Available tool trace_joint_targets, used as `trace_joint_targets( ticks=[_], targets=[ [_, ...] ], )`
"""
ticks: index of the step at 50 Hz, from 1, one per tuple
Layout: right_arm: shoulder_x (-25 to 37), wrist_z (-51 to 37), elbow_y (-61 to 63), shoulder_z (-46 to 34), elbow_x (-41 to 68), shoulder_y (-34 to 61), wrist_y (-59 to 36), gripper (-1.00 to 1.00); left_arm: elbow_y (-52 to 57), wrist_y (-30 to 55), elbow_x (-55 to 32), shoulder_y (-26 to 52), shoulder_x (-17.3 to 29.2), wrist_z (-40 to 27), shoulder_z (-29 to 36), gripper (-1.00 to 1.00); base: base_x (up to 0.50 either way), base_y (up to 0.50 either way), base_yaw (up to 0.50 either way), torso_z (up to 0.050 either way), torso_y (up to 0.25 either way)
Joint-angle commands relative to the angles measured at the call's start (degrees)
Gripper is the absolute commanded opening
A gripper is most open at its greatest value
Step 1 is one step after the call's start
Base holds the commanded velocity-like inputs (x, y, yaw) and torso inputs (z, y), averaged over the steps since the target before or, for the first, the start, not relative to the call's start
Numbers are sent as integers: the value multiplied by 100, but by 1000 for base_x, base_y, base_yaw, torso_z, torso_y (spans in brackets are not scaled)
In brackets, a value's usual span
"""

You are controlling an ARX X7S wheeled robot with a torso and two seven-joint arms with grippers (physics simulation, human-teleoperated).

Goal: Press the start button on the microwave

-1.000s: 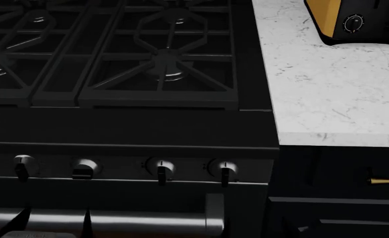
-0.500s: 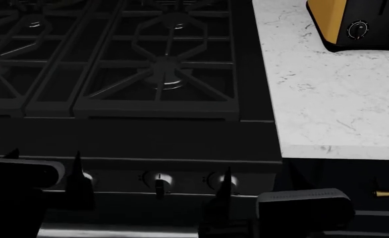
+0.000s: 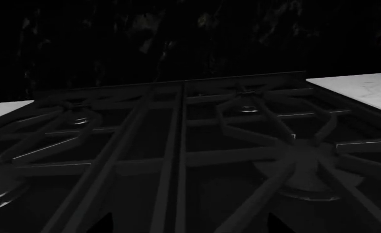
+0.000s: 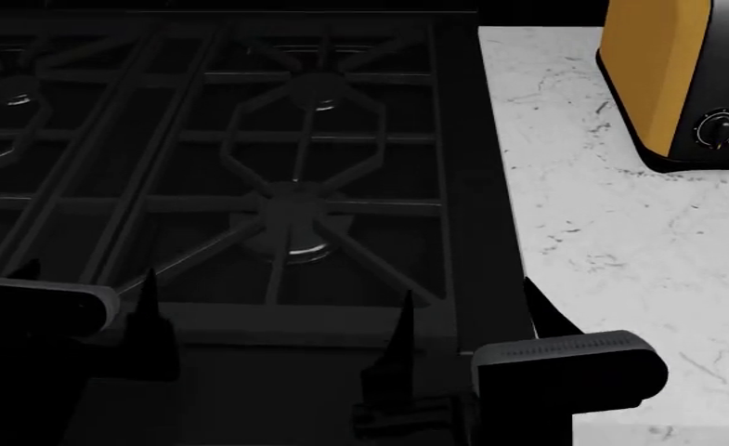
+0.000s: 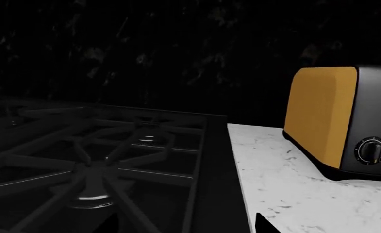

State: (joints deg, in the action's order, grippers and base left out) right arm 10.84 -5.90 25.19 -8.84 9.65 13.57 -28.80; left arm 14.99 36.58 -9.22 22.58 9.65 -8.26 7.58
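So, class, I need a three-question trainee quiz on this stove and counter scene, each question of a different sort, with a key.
1. True or false: the microwave shows in the head view.
2. Multiple choice: the yellow toaster stands on A) the stove grate, B) the white marble counter, C) the floor.
3. Short answer: which gripper is nearer the counter's edge in the head view?

Key
1. False: only the gas stove, the counter and the toaster show, so the start button is out of sight.
2. B.
3. The right gripper; its fingers stand apart over the stove's front edge, while the left gripper sits at the far side, also open.
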Motion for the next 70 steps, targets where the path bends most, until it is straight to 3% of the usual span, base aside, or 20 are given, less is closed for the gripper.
trace_joint_targets(
  ticks=[1,19,33,39,45,48,49,53,57,63,70],
  targets=[
    [-107,175,32,129,-9,-6,17,100,56,-39,-1,-42,-68,189,-92,100,484,-31,0,0,0],
    [-22,83,236,20,13,20,-161,100,131,-29,-90,-54,5,180,-28,100,485,-28,0,0,1],
    [59,-35,651,16,33,59,-338,100,78,-87,-147,-66,33,127,-43,100,17,0,0,0,0],
    [313,-303,1916,91,-80,839,-1766,100,52,-90,-149,-52,53,111,-8,100,0,0,0,0,0],
    [520,-435,3078,105,-29,2291,-3761,100,-24,-127,-149,-5,52,101,36,100,0,0,0,0,0],
    [625,-743,3478,-7,111,3532,-5033,100,-49,-143,-168,24,56,109,43,100,0,0,0,0,0],
    [716,-996,3479,68,489,3739,-5084,100,-51,-144,-170,27,59,105,44,100,0,0,0,0,0],
    [1359,-3540,3401,742,3926,5480,-6113,100,7,-79,-191,43,81,91,49,100,0,0,0,0,0],
    [1733,-5486,2629,810,6956,6697,-6076,100,52,-58,-218,34,106,94,50,100,0,0,0,0,0],
    [2020,-6781,1614,366,8475,8108,-5868,100,140,-4,-250,41,148,92,60,100,0,0,0,0,0],
    [2028,-6602,881,191,8432,8997,-5716,100,181,35,-254,79,174,79,110,100,0,0,0,0,0]
  ],
)
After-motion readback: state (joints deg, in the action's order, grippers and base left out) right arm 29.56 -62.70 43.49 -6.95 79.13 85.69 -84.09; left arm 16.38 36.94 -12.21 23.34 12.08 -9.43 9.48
